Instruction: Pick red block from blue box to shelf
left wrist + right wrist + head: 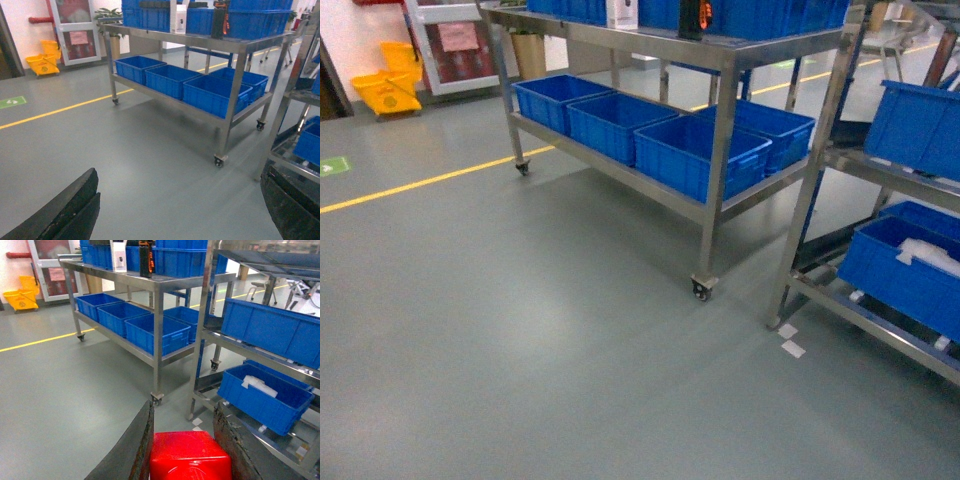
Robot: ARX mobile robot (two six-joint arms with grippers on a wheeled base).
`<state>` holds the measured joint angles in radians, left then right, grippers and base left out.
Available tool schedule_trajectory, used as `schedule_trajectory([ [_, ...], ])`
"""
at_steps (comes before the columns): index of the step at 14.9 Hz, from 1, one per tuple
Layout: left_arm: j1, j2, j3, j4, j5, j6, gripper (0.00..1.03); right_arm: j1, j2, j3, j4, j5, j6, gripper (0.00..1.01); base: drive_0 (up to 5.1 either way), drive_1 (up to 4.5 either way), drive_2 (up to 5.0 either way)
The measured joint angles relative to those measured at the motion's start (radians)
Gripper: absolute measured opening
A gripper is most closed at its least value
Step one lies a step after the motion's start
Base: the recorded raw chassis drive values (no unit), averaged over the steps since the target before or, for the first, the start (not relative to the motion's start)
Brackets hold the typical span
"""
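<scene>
- The shelf (720, 130) fills the far side, a stainless rack on castors with two tiers, and a second steel rack (210, 340) stands just beside it on the right.
- On the wheeled rack's lower tier sit dark blue crates (695, 155) in a row (what's inside cannot be made out from here); more blue crates (250, 20) line the top tier.
- The second rack carries a blue crate (272, 330) on its upper bars and another, the low crate (262, 397), down below with something white and crumpled (259, 385) lying in it.
- Up on the top tier there's a white carton (119, 257) and a dark bottle (145, 260) standing upright near the front edge.
- The floor (520, 330) is smooth grey-green, with a yellow line (420, 183) running across it, and a yellow mop bucket (388, 85) stands at the far wall beside a glazed door (75, 30).
- Two small white scraps (790, 340) lie on the floor by the second rack's foot.
- Right gripper (182, 450): clamped on the red block (189, 457), dark fingers (135, 450) pressed to both its sides, carried low in front of the racks and well apart from them.
- Left gripper (180, 220): spread wide, nothing between the fingers, only floor.
</scene>
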<state>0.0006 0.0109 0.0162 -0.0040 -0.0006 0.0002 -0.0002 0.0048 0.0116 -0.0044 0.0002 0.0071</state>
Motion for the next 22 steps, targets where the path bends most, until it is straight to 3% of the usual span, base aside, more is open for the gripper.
schedule_trajectory([
  [22,0.0,0.0,0.0,0.0,0.0,0.0,0.98,0.0,0.0,0.0,0.0,0.0,0.0,0.29,-1.6,-1.56,-1.6],
])
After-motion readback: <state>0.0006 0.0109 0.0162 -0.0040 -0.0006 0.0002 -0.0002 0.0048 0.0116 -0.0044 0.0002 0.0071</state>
